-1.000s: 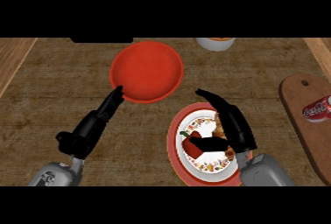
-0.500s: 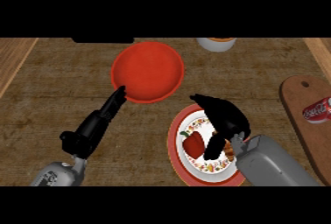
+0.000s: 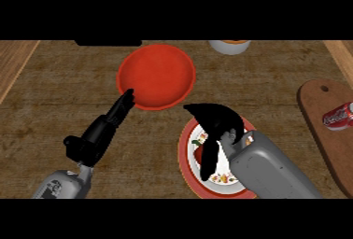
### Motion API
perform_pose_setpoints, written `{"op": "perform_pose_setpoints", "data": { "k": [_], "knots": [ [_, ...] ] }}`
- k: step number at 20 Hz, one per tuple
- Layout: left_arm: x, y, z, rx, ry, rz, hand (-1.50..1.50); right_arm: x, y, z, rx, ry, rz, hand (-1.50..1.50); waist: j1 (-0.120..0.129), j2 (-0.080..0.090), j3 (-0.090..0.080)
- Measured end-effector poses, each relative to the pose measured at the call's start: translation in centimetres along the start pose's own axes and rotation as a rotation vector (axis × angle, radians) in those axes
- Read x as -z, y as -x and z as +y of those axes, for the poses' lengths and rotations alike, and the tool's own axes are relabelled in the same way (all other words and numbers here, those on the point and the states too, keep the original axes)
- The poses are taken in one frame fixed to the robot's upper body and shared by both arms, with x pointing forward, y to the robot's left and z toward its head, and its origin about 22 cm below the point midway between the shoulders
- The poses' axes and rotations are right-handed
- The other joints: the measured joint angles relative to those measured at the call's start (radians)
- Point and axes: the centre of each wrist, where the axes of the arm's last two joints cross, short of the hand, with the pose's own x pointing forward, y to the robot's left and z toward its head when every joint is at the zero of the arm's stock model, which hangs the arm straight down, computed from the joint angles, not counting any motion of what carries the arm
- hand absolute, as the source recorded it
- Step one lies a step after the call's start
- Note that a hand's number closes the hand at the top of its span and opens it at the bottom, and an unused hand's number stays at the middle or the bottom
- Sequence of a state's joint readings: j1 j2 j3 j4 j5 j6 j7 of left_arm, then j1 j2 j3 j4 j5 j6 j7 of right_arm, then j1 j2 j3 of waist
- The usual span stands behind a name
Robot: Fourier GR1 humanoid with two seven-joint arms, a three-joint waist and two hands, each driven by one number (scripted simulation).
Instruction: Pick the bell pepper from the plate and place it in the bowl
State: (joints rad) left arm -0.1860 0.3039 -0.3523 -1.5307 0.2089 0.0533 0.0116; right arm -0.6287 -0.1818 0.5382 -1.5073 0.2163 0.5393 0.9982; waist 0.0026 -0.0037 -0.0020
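Over the plate, right hand bent down low, right on top of the bell pepper.

Just left of that hand, red bell pepper lying on the patterned plate, partly hidden beneath it; open or closed on it, cannot tell from here. Ahead and to its left, red bowl. Left hand stretched out straight, holding nothing, tips at the bowl's near rim. Off to the right hand's right, wooden board with a can on it.
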Motion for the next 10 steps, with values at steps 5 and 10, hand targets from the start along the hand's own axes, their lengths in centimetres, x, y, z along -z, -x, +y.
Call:
{"op": "perform_pose_setpoints", "data": {
  "k": [5,10],
  "knots": [
    [-0.1,0.2,0.0,-0.004,0.0,0.0,0.0,0.4,-0.3,0.1,-0.013,-0.033,0.021,-1.5,-0.002,0.001,0.001],
    [-0.5,-0.4,-0.3,-0.003,0.004,-0.001,0.0,0.3,-1.1,2.1,-0.055,-0.032,0.031,-1.5,-0.002,0.0,0.001]
  ]
}}
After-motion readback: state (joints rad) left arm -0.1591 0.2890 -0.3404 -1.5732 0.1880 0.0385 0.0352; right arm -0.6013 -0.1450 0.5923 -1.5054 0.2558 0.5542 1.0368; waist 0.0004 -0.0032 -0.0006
